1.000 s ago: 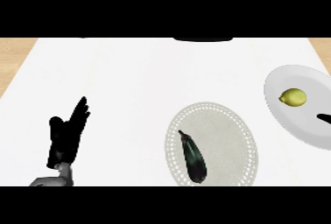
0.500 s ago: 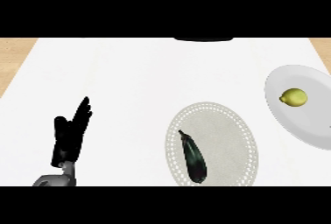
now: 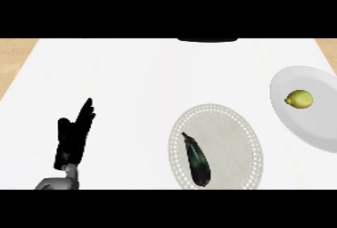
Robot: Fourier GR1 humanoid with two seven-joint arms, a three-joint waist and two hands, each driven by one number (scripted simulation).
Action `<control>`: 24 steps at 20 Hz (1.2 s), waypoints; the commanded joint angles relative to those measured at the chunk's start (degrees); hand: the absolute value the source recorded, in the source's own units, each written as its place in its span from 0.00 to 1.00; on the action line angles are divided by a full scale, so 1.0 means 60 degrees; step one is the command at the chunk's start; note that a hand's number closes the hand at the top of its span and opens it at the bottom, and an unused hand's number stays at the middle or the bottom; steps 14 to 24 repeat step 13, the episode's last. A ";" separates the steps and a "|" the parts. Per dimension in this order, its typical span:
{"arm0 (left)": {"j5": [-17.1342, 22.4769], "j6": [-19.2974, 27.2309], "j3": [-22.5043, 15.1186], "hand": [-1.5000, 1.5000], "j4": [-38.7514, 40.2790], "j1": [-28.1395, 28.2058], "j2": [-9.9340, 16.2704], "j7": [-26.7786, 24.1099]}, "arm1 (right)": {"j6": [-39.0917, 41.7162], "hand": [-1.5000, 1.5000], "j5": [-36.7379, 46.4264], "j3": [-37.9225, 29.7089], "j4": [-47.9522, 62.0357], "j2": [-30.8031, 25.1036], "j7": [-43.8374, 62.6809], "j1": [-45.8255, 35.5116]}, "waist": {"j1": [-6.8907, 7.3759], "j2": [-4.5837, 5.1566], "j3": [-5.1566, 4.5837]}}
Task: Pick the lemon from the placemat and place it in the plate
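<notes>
The yellow lemon (image 3: pixel 299 99) lies on the white plate (image 3: pixel 314 129) at the right edge of the head view. An oval grey placemat (image 3: pixel 233 133) with a dotted border sits right of centre, and a dark eggplant (image 3: pixel 197 159) lies on its lower left part. My left hand (image 3: pixel 74 136) stands at the lower left with its fingers straight and pointing up, holding nothing, far from the placemat. My right hand does not show in this view.
The white counter (image 3: pixel 151 75) fills the view, with wooden strips (image 3: pixel 14 58) at its far left and right corners. A dark object (image 3: pixel 207 40) sits at the counter's far edge, top centre.
A dark tip of the right hand showed at the right edge beside the plate one second ago and has left the view. The left hand has drifted slightly to the right and the lemon stays put.
</notes>
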 commanded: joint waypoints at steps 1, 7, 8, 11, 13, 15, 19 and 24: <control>-0.0034 0.0023 0.0027 0.50 0.0241 -0.0136 -0.0067 -0.0081 | -0.0054 0.00 -0.0336 -0.0253 0.0147 -0.0295 -0.0166 0.0180 | 0.0006 0.0014 0.0007; 0.0008 -0.0056 0.0046 0.50 -0.0012 -0.0097 -0.0041 0.0117 | -0.0381 0.00 -0.0449 -0.0216 0.0300 -0.0467 0.0056 0.0308 | 0.0050 0.0024 0.0017; -0.0030 0.0084 0.0076 0.50 0.0210 -0.0444 -0.0159 0.0290 | -0.0164 0.00 -0.0539 -0.0178 0.0172 -0.0549 -0.0125 0.0761 | -0.0058 -0.0008 0.0000; -0.0111 0.0039 -0.0133 0.50 -0.0328 0.0211 -0.0190 0.0153 | -0.0709 0.00 -0.0590 -0.0184 0.0295 -0.0062 -0.0311 0.0613 | 0.0037 0.0002 0.0012; -0.0108 0.0019 -0.0135 0.50 -0.0473 0.0335 -0.0154 0.0101 | -0.0165 0.00 -0.0593 -0.0220 0.0376 -0.0806 -0.0097 0.0874 | 0.0049 0.0009 0.0019; -0.0108 0.0019 -0.0135 0.50 -0.0473 0.0335 -0.0154 0.0101 | -0.0165 0.00 -0.0593 -0.0220 0.0376 -0.0806 -0.0097 0.0874 | 0.0049 0.0009 0.0019; -0.0108 0.0019 -0.0135 0.50 -0.0473 0.0335 -0.0154 0.0101 | -0.0165 0.00 -0.0593 -0.0220 0.0376 -0.0806 -0.0097 0.0874 | 0.0049 0.0009 0.0019; -0.0108 0.0019 -0.0135 0.50 -0.0473 0.0335 -0.0154 0.0101 | -0.0165 0.00 -0.0593 -0.0220 0.0376 -0.0806 -0.0097 0.0874 | 0.0049 0.0009 0.0019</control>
